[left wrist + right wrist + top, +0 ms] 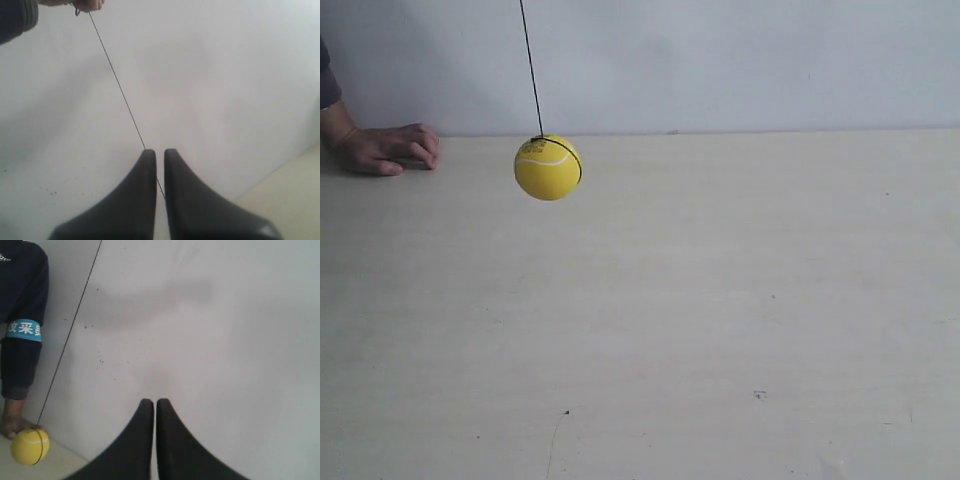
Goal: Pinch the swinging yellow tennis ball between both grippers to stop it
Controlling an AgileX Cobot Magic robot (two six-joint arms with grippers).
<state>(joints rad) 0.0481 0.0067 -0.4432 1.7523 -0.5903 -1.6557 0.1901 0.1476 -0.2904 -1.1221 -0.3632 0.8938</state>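
The yellow tennis ball hangs from a thin dark string just above the pale table, left of centre and towards the back. Neither gripper shows in the exterior view. In the right wrist view the ball is small and far off to one side of my right gripper, whose black jaws are shut on nothing. My left gripper is also shut and empty. Only the string shows beyond it, slanting behind the jaws; the ball is out of that view.
A person's hand rests on the table at the back left, beside the ball. Another hand holds the string's upper end. A dark sleeve with a blue armband stands near the ball. A white wall backs the table.
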